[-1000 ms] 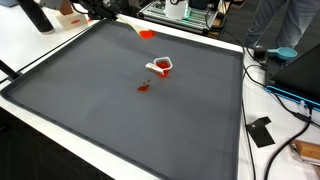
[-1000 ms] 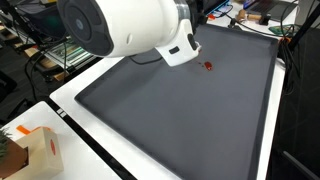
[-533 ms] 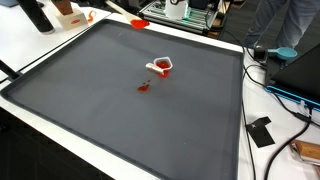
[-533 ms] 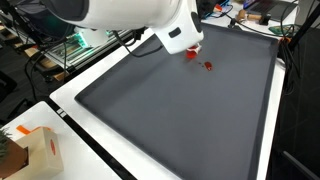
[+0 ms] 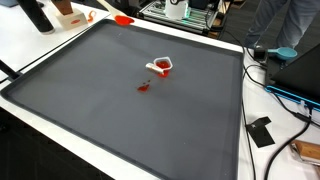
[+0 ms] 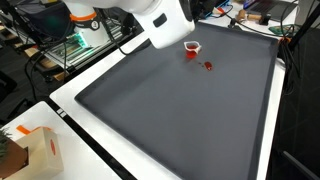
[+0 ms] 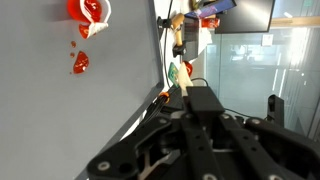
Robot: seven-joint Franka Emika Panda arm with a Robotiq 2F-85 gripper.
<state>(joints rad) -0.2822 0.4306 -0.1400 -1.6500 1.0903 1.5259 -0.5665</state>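
A small white cup (image 5: pixel 162 66) with red contents stands on the dark mat (image 5: pixel 90 110); it also shows in the other exterior view, cup (image 6: pixel 191 47), and at the wrist view's top left, cup (image 7: pixel 88 10). Red bits (image 5: pixel 142 87) lie spilled on the mat beside it. My gripper (image 7: pixel 197 100) is shut on a wooden spoon (image 7: pixel 181 55). The spoon's red end (image 5: pixel 124 18) hangs over the white table edge past the mat's far side, well away from the cup. The white arm (image 6: pixel 150 15) hides the gripper in that exterior view.
A cardboard box (image 6: pixel 30 150) sits on the white table corner. Cables (image 5: pixel 285 90) and a flat black object (image 5: pixel 262 130) lie beside the mat. A person (image 5: pixel 290 25) stands at the far corner. Racks of equipment stand behind the table.
The spoon's red end has moved away from the cup, from over the mat's far edge out past it. The arm has swung back, uncovering the cup in an exterior view.
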